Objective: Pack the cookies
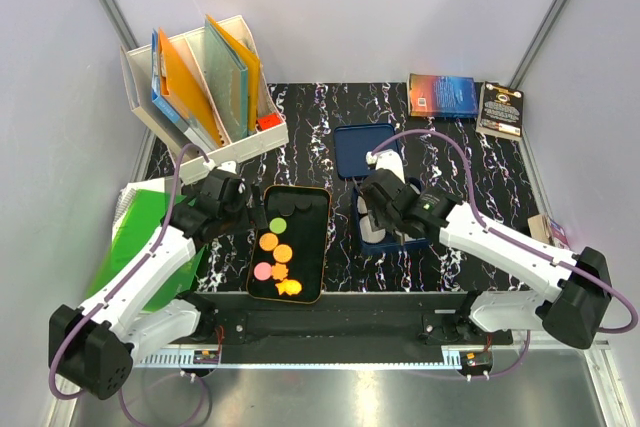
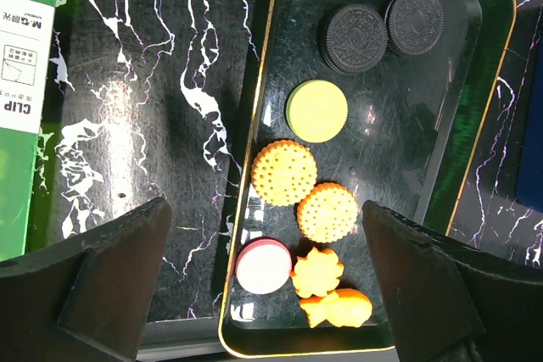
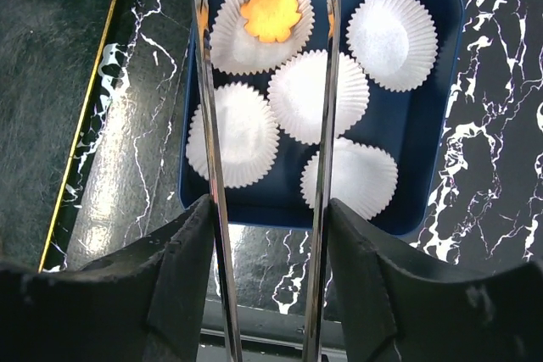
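Several cookies lie on a black gold-rimmed tray (image 2: 399, 125): two dark sandwich ones (image 2: 352, 37), a green one (image 2: 316, 110), two round orange ones (image 2: 283, 172), a pink one (image 2: 263, 266) and two shaped orange ones (image 2: 316, 271). My left gripper (image 2: 267, 294) hangs open by the tray's left edge, holding nothing. My right gripper (image 3: 270, 243) holds metal tongs (image 3: 210, 125), whose blades stand apart over a blue tray (image 3: 424, 150) of white paper liners (image 3: 392, 38). An orange flower cookie (image 3: 271, 12) lies in the far left liner, between the blade tips.
A white file rack with folders (image 1: 200, 87) stands at the back left. Two books (image 1: 445, 95) lie at the back right. A green folder (image 1: 140, 237) lies by the left arm. A second blue tray (image 1: 357, 152) sits behind the right gripper (image 1: 385, 202).
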Controlling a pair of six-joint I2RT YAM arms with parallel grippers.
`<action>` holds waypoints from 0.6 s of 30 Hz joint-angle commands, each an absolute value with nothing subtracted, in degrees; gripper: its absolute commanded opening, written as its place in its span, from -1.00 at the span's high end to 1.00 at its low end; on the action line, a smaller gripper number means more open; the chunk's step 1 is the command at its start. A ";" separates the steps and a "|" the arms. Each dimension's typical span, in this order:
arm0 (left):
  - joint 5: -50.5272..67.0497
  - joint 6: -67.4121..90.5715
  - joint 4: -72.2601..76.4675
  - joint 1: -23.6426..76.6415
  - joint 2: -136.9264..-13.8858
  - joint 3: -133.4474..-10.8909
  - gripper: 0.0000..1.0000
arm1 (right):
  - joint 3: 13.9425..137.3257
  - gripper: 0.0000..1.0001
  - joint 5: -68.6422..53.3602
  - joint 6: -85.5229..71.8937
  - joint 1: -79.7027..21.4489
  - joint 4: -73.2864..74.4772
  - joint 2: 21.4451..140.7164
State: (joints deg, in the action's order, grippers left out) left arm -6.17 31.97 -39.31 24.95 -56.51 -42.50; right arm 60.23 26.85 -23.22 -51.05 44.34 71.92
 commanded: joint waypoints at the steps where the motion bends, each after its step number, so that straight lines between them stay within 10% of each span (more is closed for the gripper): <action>1: -5.19 31.99 -38.06 25.14 -56.86 -42.45 -0.98 | 61.26 -0.21 27.07 -23.03 -50.54 42.19 70.50; 18: -5.45 32.34 -37.97 25.22 -54.85 -41.84 -0.98 | 69.69 -0.14 14.77 -23.29 -60.82 33.93 83.30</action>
State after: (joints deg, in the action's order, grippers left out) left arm -5.91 31.99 -39.31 24.97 -56.64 -42.50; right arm 67.90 17.98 -23.40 -60.34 38.52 78.67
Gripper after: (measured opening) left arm 0.987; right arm 0.568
